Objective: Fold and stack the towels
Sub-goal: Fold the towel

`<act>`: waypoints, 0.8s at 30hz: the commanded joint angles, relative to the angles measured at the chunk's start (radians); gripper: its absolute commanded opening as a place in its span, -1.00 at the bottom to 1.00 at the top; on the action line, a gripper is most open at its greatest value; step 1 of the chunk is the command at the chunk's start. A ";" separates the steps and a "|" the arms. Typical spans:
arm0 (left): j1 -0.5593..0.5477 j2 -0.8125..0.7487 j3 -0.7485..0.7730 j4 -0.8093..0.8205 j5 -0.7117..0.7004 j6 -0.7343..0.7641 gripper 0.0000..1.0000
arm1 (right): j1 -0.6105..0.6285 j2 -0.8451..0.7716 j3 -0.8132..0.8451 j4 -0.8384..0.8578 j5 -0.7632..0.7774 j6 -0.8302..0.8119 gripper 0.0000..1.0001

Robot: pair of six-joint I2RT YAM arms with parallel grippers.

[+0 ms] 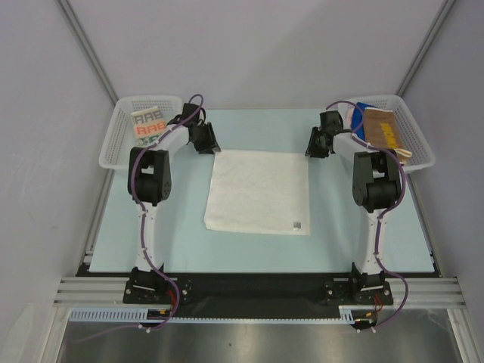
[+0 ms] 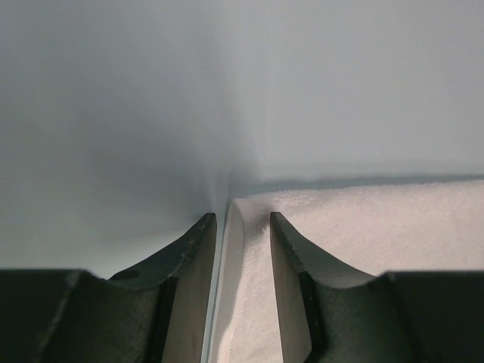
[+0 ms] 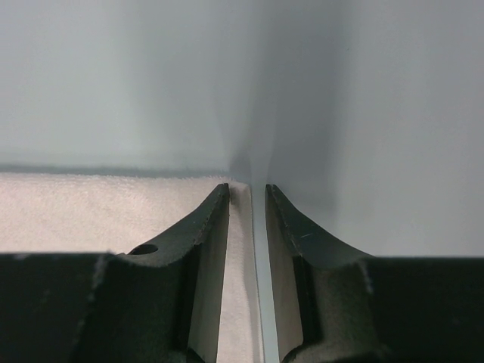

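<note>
A plain white towel (image 1: 261, 190) lies spread flat on the middle of the table. My left gripper (image 1: 206, 140) is down at its far left corner and my right gripper (image 1: 316, 144) at its far right corner. In the left wrist view the towel (image 2: 363, 219) has its corner between the open fingers of the left gripper (image 2: 242, 215), with a gap on the left side. In the right wrist view the towel (image 3: 98, 208) has its edge between the open fingers of the right gripper (image 3: 247, 187), with table showing beside it.
A white mesh basket (image 1: 113, 140) at the far left holds a cream lettered towel (image 1: 147, 125). Another basket (image 1: 420, 147) at the far right holds a brown towel (image 1: 382, 128) over a blue one (image 1: 357, 110). Grey walls enclose the table.
</note>
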 commanded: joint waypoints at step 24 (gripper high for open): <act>-0.017 0.004 0.013 0.006 -0.019 0.054 -0.18 | 0.027 0.044 0.086 -0.039 -0.029 -0.056 -0.40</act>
